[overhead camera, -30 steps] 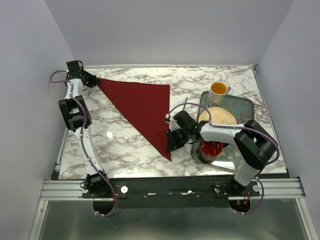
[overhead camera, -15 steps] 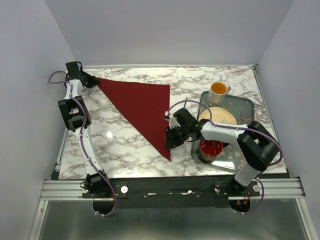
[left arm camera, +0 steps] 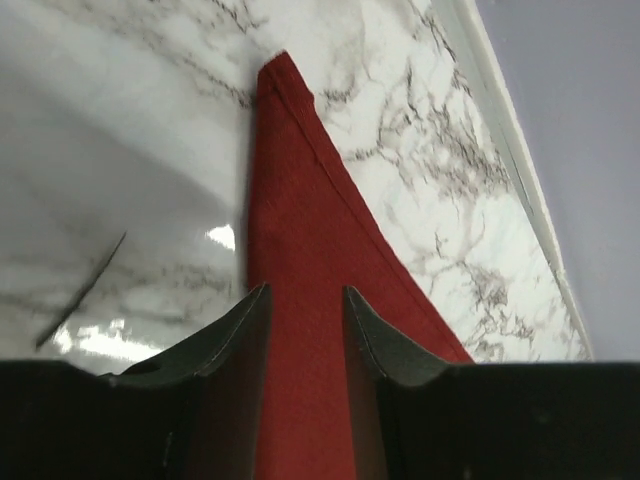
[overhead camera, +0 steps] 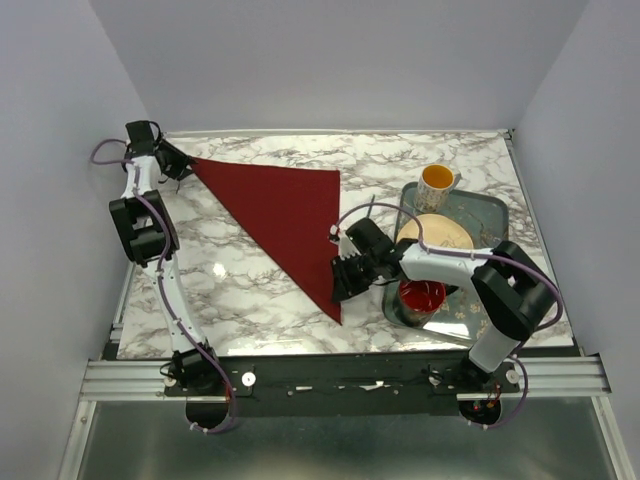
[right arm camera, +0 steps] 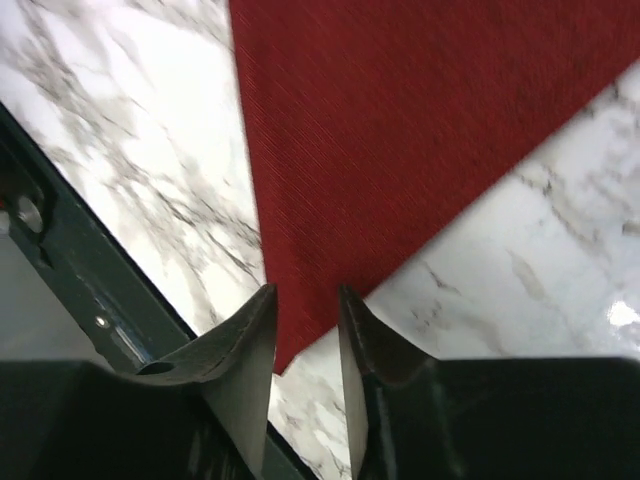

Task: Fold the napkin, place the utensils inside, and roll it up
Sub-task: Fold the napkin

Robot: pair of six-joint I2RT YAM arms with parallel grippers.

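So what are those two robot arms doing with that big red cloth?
They are working on folding the napkin. It lies flat on the marble table, folded into a triangle. The left gripper is at its far left corner and the right gripper is at its near corner. Both have their fingers apart, so neither one is pinching it. A tray on the right holds a plate and two mugs, one of them red inside.

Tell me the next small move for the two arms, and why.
Probably close both grippers on the napkin. It lies flat as a folded triangle; the left gripper straddles its far-left corner and the right gripper its near tip, jaws apart, apparently not pinching cloth. Gripping both corners first should avoid dragging the fold out of shape.
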